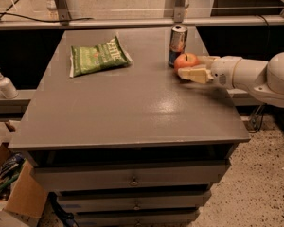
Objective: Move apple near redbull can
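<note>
The red-orange apple [185, 60] sits at the table's right side, just in front and to the right of the silver-and-blue redbull can [178, 43], which stands upright. My gripper [193, 65] reaches in from the right on a white arm [255, 74]. It is opening around the apple, with one cream finger [194, 74] in front of the apple and the other behind it. The apple is low, at or just above the tabletop, almost touching the can.
A flat green chip bag [97, 56] lies at the table's back left. The grey table [132, 117] has drawers below. A soap dispenser [4, 83] stands on a ledge at left, and a cardboard box [9, 197] is on the floor.
</note>
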`<state>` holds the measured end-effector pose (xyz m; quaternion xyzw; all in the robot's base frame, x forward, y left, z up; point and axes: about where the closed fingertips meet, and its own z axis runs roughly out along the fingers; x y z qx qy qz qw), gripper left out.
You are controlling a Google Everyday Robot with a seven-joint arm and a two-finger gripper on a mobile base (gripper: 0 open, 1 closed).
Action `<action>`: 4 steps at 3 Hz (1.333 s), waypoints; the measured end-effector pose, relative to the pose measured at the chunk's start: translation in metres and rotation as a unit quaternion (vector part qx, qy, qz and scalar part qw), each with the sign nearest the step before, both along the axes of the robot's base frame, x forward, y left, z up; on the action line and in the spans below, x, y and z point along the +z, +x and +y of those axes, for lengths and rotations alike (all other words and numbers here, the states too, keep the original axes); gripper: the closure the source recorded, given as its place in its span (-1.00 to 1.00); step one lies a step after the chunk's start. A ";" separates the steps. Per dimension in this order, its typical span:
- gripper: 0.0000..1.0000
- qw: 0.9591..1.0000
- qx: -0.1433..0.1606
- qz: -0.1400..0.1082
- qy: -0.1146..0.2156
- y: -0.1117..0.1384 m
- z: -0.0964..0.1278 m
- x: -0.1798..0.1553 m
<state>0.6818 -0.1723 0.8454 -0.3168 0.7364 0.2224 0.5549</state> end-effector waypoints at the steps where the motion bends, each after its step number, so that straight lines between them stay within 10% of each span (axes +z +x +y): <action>1: -0.27 1.000 -0.001 0.004 0.001 0.000 0.000 -0.002; 3: -1.00 1.000 -0.002 0.006 0.000 0.000 0.000 -0.002; 4: -1.00 1.000 -0.001 0.006 0.000 0.000 0.001 -0.001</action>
